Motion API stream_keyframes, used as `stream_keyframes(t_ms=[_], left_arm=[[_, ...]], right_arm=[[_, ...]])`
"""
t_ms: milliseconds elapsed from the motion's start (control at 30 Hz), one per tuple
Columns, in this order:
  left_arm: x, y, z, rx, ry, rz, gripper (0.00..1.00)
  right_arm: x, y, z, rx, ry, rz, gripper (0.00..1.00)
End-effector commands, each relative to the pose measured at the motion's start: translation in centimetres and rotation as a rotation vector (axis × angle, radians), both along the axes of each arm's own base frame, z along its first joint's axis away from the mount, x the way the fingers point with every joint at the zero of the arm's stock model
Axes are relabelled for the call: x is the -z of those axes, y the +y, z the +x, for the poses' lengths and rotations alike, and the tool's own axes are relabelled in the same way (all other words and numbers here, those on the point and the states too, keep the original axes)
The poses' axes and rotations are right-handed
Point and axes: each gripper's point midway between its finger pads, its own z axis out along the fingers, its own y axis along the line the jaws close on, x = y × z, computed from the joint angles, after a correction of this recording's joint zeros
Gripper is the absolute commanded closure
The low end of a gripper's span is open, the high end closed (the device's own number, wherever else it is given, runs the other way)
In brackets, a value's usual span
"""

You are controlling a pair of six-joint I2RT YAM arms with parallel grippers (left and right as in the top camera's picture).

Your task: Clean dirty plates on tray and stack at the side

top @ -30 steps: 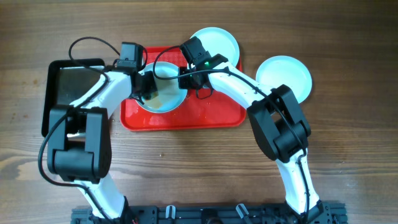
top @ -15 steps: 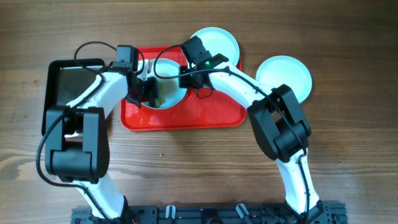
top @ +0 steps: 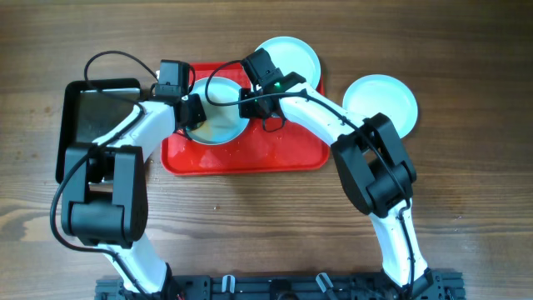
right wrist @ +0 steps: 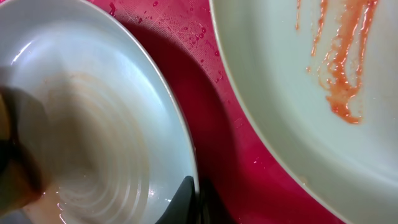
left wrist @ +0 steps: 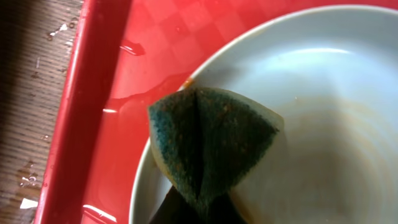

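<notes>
A pale plate [top: 221,125] lies on the left part of the red tray [top: 275,154]. My left gripper [top: 190,112] is shut on a green and yellow sponge [left wrist: 211,140], pressed on the plate's [left wrist: 323,124] left inner rim. Faint brown smears remain on the plate. My right gripper [top: 246,104] is shut on the plate's right rim [right wrist: 189,180]. A second plate [top: 291,58] with orange sauce streaks [right wrist: 342,62] sits at the tray's back right. A third plate [top: 385,102] lies on the table, right of the tray.
A black metal tray [top: 92,121] stands left of the red tray. The red tray's floor [left wrist: 149,56] is wet with droplets. Cables run from both wrists above the plate.
My left gripper with the sponge moved up and left across the plate to its left rim. The right gripper and the plates stayed put.
</notes>
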Motion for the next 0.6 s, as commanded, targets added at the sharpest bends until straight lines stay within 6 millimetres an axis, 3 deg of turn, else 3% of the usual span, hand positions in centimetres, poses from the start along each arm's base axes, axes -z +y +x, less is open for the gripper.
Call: stream_keyframes(t_ms=[0,467,567], left_arm=[[3.3,3.8,-1.9,-0.112,0.054,0.154,0.96],[0.4,5.2,2.5,-0.18,-0.171,0.252,0.96],[-0.5,6.1,3.1,-0.278,-0.231,0.263,0.96]], right_arm=[[0.7,0.1,-0.4,-0.006,0.014,-0.007,0.96],[0.6,0.3,-0.5,-0.015,0.016,0.007,0.96],[0.6,0.4,-0.5,-0.017,0.017,0.009,0.96]])
